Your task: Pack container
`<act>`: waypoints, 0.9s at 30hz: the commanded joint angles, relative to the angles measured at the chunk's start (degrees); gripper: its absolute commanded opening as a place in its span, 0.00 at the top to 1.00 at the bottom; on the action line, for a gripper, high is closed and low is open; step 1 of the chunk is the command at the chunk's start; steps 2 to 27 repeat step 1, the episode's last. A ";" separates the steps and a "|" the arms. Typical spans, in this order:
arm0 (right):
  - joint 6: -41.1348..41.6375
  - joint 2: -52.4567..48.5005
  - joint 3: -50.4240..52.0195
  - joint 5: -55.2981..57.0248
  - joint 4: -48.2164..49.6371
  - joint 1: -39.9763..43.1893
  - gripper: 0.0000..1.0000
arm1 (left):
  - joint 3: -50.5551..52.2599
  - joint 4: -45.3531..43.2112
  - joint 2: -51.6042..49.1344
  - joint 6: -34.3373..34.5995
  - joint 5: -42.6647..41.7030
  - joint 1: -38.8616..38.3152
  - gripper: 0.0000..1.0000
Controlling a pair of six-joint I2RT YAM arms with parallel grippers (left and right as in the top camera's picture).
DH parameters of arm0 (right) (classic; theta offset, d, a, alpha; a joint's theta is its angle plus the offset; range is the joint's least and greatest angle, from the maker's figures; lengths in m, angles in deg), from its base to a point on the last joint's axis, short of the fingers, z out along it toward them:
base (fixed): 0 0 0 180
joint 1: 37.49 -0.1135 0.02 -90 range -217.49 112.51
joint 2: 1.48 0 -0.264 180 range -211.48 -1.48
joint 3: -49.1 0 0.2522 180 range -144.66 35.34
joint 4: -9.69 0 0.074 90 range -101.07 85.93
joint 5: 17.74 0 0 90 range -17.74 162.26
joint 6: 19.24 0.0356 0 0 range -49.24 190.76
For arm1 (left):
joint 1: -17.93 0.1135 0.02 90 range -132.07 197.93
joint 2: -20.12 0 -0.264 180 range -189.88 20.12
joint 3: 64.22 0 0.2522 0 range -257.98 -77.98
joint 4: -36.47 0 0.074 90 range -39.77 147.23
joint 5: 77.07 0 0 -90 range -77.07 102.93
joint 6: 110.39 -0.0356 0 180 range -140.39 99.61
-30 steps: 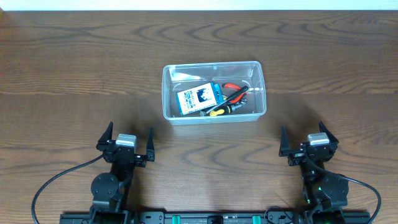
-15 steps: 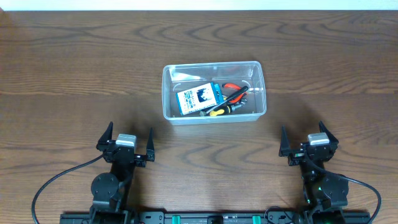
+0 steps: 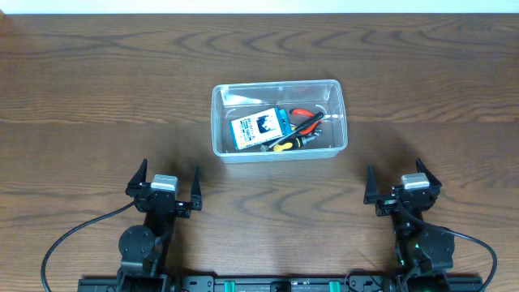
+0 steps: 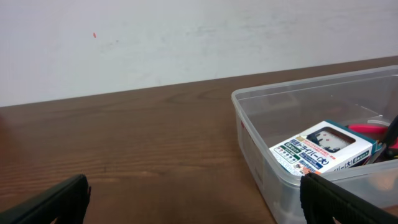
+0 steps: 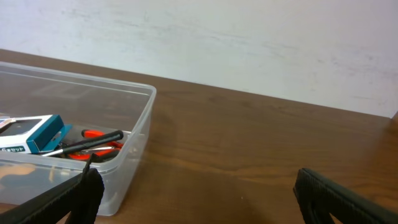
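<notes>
The clear plastic container [image 3: 219,122] sits at the table's middle. Inside lie a small blue-white box [image 3: 258,127], red-handled pliers [image 3: 305,114] and a yellow-and-black screwdriver [image 3: 293,142]. The container also shows in the left wrist view [image 4: 261,96] and the right wrist view [image 5: 140,134]. My left gripper [image 3: 169,184] is open and empty near the front edge, left of the container. My right gripper [image 3: 395,182] is open and empty near the front edge, right of the container. Both are well apart from it.
The wooden table [image 3: 97,89] surrounds the container. A white wall [image 4: 155,37] runs along the table's far edge. Black cables [image 3: 73,235] trail from the arm bases at the front.
</notes>
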 commanded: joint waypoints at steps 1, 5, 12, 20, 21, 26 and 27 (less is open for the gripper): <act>0.83 0.33 0.15 -0.22 -0.20 -0.11 0.01 | 0.87 2.12 0.26 0.87 0.00 0.28 0.02; 0.83 0.33 0.15 -0.22 -0.20 -0.11 0.01 | 0.87 2.12 0.26 0.87 0.00 0.28 0.02; 0.83 0.33 0.15 -0.22 -0.20 -0.11 0.01 | 0.87 2.12 0.26 0.87 0.00 0.28 0.02; 0.83 0.33 0.15 -0.22 -0.20 -0.11 0.01 | 0.87 2.12 0.26 0.87 0.00 0.28 0.02; 0.83 0.33 0.15 -0.22 -0.20 -0.11 0.01 | 0.87 2.12 0.26 0.87 0.00 0.28 0.02; 0.83 0.33 0.15 -0.22 -0.20 -0.11 0.01 | 0.87 2.12 0.26 0.87 0.00 0.28 0.02; 0.83 0.33 0.15 -0.22 -0.20 -0.11 0.01 | 0.87 2.12 0.26 0.87 0.00 0.28 0.02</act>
